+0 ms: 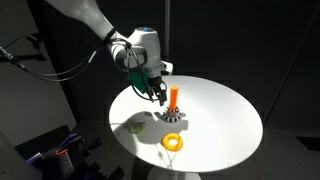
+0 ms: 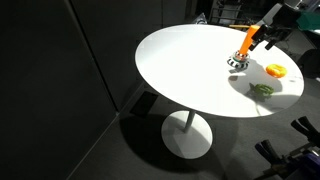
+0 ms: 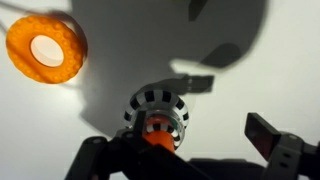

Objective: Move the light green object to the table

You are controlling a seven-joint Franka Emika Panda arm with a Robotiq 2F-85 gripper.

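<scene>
The light green object [image 1: 137, 126] is a small, low piece lying on the white round table [image 1: 222, 108], near its edge; it also shows in an exterior view [image 2: 262, 89]. It is out of the wrist view. My gripper [image 1: 158, 96] hangs open and empty just beside the upright orange peg [image 1: 175, 97] on its checkered base [image 1: 175, 117], well apart from the green piece. In the wrist view the peg's checkered base [image 3: 157, 108] is by the left finger.
An orange ring [image 1: 174, 142] lies flat on the table near the peg; it shows in the wrist view [image 3: 46, 47] and in an exterior view [image 2: 275, 70]. The table top [image 2: 190, 70] is white, with dark curtains around.
</scene>
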